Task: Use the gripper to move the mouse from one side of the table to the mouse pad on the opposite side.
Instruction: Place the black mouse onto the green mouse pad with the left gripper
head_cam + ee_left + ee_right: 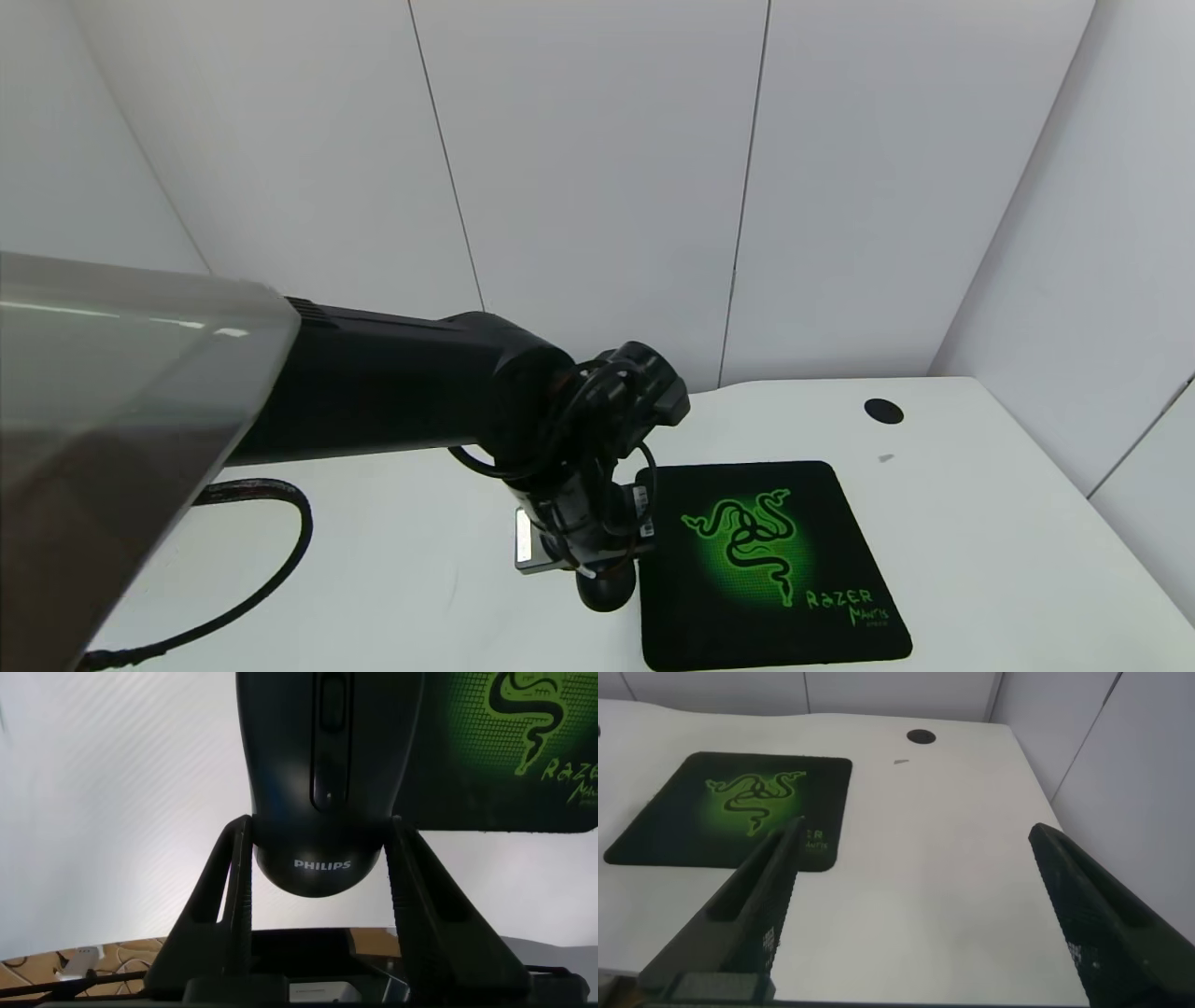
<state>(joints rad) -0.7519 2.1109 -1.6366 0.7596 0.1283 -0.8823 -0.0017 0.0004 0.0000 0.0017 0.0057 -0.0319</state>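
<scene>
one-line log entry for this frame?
left gripper: shut on mouse, beside mouse pad edge | right gripper: open, idle above table | placement: not yet done

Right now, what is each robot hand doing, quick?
Left hand: closed on the Philips mouse, beside the Razer mouse pad.
Right hand: open, holding nothing.

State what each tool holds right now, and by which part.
The left tool clamps the mouse by the two sides of its rear end, near the Philips logo. The right tool is open and holds nothing.
</scene>
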